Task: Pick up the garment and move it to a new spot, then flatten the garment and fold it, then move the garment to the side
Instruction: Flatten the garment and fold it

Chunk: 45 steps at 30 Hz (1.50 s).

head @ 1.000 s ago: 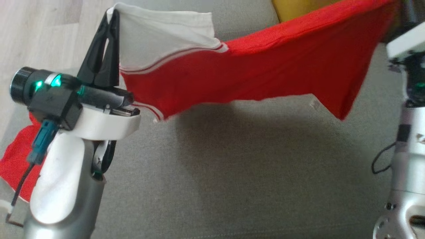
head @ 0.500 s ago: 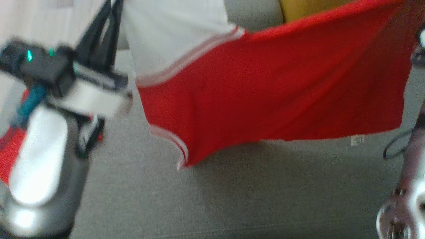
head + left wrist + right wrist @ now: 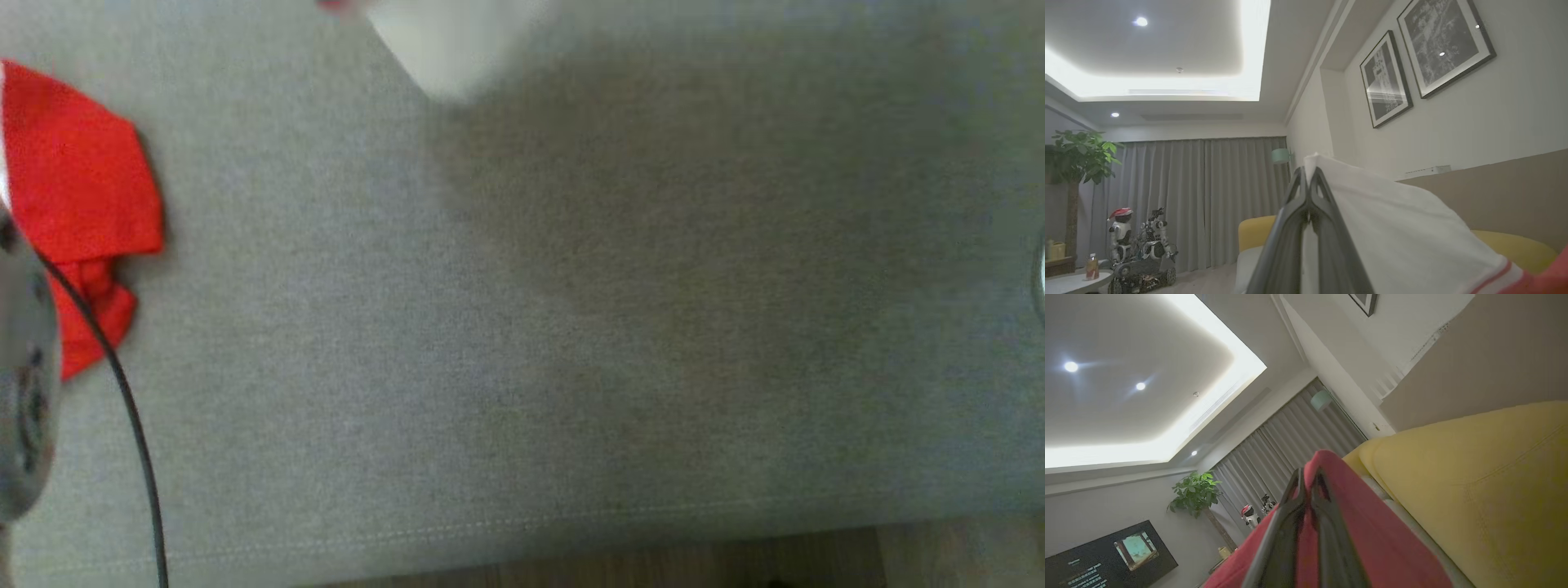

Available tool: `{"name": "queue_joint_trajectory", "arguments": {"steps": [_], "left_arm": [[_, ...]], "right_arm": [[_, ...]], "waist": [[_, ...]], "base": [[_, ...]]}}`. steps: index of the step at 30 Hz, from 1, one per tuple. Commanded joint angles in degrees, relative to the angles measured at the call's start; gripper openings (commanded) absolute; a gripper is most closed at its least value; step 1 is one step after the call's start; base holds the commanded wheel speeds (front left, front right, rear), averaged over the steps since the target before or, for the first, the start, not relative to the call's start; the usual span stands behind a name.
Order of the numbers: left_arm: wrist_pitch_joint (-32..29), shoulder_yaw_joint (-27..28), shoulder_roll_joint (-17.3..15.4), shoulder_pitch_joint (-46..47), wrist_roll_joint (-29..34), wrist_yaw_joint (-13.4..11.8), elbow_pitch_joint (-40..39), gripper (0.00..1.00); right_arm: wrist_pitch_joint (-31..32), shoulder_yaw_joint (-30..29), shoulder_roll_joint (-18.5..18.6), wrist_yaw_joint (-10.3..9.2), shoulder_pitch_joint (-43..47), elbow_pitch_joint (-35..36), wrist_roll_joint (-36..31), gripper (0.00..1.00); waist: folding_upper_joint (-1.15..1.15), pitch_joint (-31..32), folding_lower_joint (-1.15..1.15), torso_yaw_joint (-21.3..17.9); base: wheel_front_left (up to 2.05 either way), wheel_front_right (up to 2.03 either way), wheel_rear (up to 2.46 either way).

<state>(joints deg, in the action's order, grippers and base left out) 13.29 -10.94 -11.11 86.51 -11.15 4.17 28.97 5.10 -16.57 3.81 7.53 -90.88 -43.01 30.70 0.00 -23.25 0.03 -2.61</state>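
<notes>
Jaws pinched tight both sides: left gripper [image 3: 1308, 173] on white sleeve of garment [image 3: 1396, 228], right gripper [image 3: 1306, 475] on its red edge. Garment hung aloft between arms, long axis spanning across sofa seat [image 3: 522, 327] below.

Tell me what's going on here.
The robot has a red and white garment lifted above the grey sofa seat, held with both tools. The left tool is shut on the white part and the right tool on a red part, both pointing up toward the ceiling. A red piece of cloth lies at the seat's left. Whether it belongs to the same garment is unclear.
</notes>
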Motion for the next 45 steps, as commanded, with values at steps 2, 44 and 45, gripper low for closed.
{"name": "queue_joint_trajectory", "arguments": {"steps": [2, 44, 45], "left_arm": [[1.3, 2.0, -1.9, 5.2, 0.6, -0.9, 1.0, 0.00], [1.7, -22.0, -16.2, -52.8, -1.3, 3.3, -14.0, 0.00], [1.7, -22.7, -16.8, -53.7, -1.3, 3.3, -14.3, 0.00]], "right_arm": [[-4.9, 3.1, -0.9, -0.04, -3.8, 0.4, 2.3, 0.00], [2.8, 28.0, 12.6, -0.04, 49.1, -14.3, 21.3, 0.00], [3.3, 28.6, 12.7, -0.04, 50.0, -14.2, 21.3, 0.00]], "waist": [[0.00, -3.8, -0.03, 1.4], [0.00, 14.7, -0.03, 5.1], [0.00, 15.3, -0.03, 5.1]], "base": [[0.00, 0.00, 0.00], [0.00, 0.00, 0.00], [0.00, 0.00, 0.00]]}}
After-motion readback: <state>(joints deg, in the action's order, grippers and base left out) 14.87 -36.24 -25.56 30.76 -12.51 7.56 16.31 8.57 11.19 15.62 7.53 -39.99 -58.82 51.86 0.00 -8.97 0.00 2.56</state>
